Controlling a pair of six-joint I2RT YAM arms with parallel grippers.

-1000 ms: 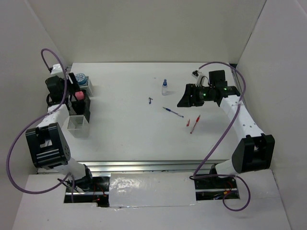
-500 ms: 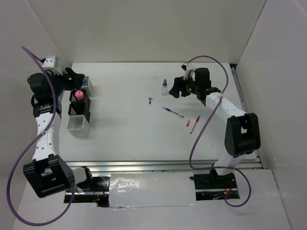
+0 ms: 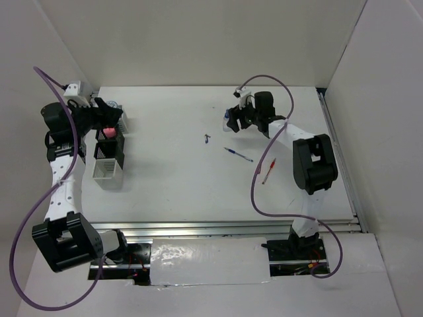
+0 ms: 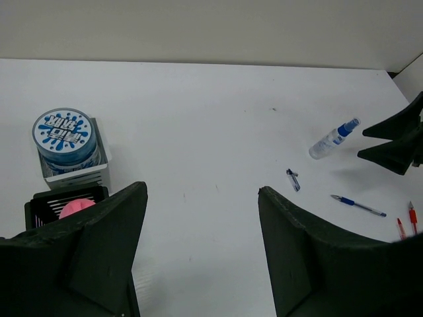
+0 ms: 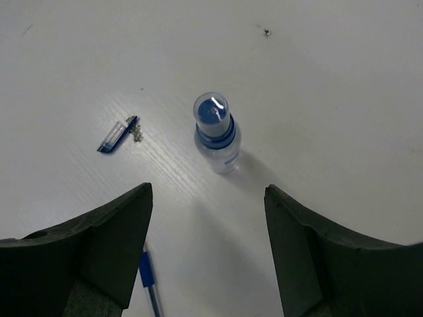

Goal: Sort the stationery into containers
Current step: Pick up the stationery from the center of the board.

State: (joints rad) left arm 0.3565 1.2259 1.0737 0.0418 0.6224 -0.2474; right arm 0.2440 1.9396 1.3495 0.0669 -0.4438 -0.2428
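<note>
One bottle (image 5: 217, 132) just ahead of the open right tool (image 5: 206, 198).
Clear, blue-capped, it stands upright on the surface (image 5: 330, 79); one blue pen (image 5: 149, 281) shows between that tool's fingers (image 5: 106, 244). Left tool (image 4: 201, 191) gapes empty, one blue-white tin (image 4: 65, 135) and one pink block (image 4: 76, 208) ahead-left.

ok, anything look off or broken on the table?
One oddity: a small blue-and-clear pen cap lies loose near the upright bottle, with tiny specks right beside it. Nothing looks spilled or tipped over.
</note>
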